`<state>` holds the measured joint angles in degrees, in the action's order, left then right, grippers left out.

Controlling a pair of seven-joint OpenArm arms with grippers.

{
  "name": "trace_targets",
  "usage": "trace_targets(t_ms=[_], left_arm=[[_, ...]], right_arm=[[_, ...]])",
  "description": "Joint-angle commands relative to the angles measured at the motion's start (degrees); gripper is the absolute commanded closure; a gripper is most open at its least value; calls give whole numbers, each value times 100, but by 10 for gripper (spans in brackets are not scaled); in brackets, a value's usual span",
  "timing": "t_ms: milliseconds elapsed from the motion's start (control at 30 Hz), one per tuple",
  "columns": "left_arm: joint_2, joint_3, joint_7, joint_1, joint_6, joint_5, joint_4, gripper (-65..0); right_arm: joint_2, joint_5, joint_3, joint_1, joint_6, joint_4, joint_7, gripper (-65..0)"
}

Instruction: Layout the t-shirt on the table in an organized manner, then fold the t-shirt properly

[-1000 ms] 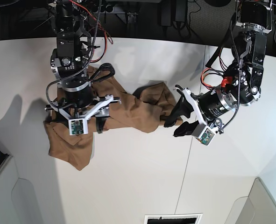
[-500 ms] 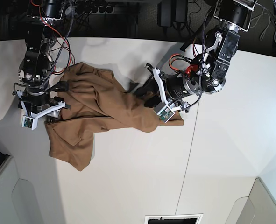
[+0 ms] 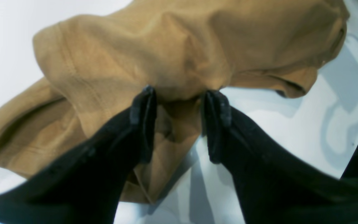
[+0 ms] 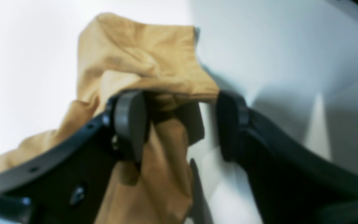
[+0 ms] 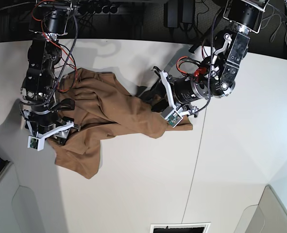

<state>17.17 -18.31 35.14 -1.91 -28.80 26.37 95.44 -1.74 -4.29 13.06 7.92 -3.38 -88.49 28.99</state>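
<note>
Left gripper: jaws parted, a bunched fold of shirt between the fingertips; both tips touch cloth, yet a gap remains between the pads, so grip cannot be confirmed. Right gripper: jaws wide apart, left pad against a hanging fold of cloth, right pad clear of it over bare table; not clenched, hold cannot be confirmed.

In base view, left gripper at right end of shirt, right gripper at left edge of shirt, both arms reaching in from far side.

Table: flat, white, with a thin dark seam running near to far, right of centre. Grey shadows of arms cast across it. Behind far edge, dark background with cables. Pale grey panels at near left and near right corners; a small vent-like slot at near edge.

Shirt: tan-brown, crumpled, not laid flat. Spread across left half of table, bunched in diagonal ridges from far left toward centre right, one flap trailing toward near left. Right end lying in a blunt flap beside seam. Neck and sleeves not distinguishable.
</note>
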Motion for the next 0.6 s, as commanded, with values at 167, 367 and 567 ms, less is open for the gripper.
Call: trace_targets(t_ms=[167,367,567], left_arm=[[11,26,-107,81,-17,83,87,-284],[15,26,-105,79,-17,76,87,-217],[15,76,-105,81,-17,-221,87,0]], right_arm=[[0,-24,4,109,0,74,-238,-355],[2,-31,-4,149,0,98,-651,-170],[2,-122,-13,546,-678,98,-546,0]])
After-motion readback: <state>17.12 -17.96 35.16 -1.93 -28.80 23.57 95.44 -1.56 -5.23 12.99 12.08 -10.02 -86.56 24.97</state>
